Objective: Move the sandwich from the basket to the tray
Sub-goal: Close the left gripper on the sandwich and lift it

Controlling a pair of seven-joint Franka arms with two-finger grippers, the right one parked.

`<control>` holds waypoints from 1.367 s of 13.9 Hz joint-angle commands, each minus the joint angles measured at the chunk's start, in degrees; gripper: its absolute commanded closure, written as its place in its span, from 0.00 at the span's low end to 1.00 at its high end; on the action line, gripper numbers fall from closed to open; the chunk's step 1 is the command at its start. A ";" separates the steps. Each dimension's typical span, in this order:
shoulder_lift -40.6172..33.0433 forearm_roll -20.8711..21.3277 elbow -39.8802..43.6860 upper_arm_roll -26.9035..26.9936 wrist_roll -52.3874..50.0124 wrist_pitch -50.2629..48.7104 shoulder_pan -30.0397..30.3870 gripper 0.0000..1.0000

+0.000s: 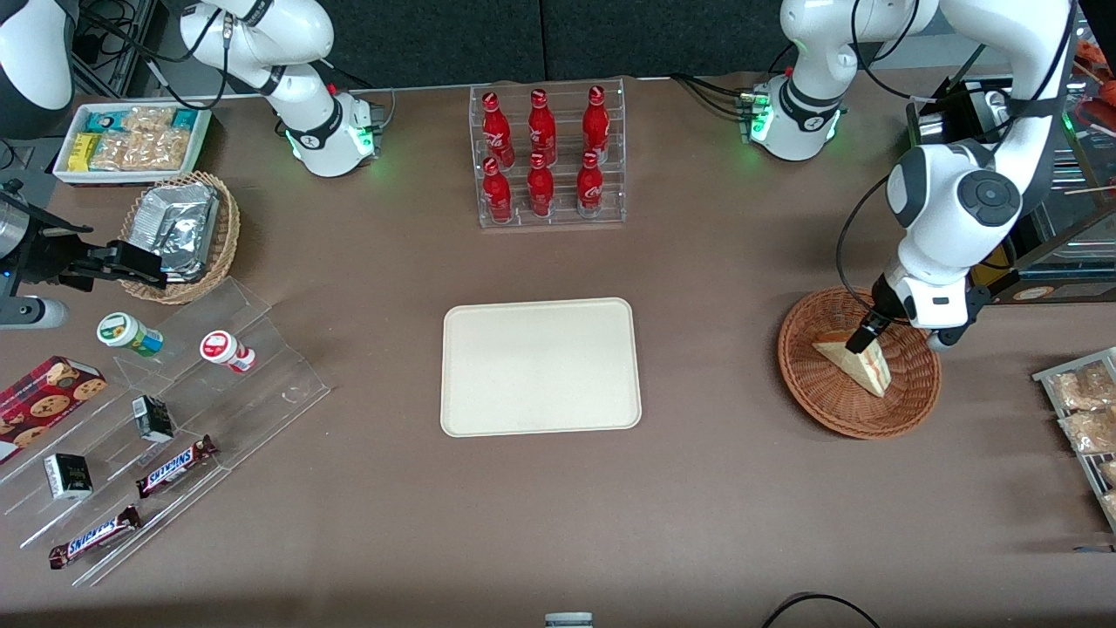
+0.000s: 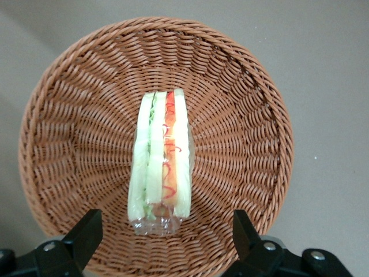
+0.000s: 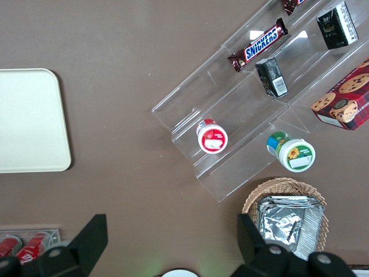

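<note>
The sandwich (image 1: 861, 365), a pale wedge in clear wrap, lies in the reddish-brown wicker basket (image 1: 811, 384) toward the working arm's end of the table. My left gripper (image 1: 867, 340) hangs well above the basket and the sandwich. In the left wrist view the sandwich (image 2: 161, 153) shows its red and green filling, resting on the basket (image 2: 69, 144) floor. The gripper (image 2: 167, 235) is open, with its black fingertips (image 2: 87, 231) spread wider than the sandwich and touching nothing. The cream tray (image 1: 540, 366) lies bare in the table's middle.
A clear rack of red bottles (image 1: 549, 157) stands farther from the front camera than the tray. A tan basket of foil packets (image 1: 179, 231), a white snack box (image 1: 131, 139) and an acrylic stand (image 1: 148, 419) lie toward the parked arm's end. Snack packets (image 1: 1085, 410) sit beside the basket.
</note>
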 commanded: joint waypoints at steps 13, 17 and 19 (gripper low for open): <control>6.39 0.04 -0.86 0.05 -1.11 8.23 -0.30 0.49; 6.03 0.04 -0.78 0.05 -0.85 7.79 -0.30 0.81; 4.81 0.04 -0.16 0.14 1.42 4.21 -0.21 0.81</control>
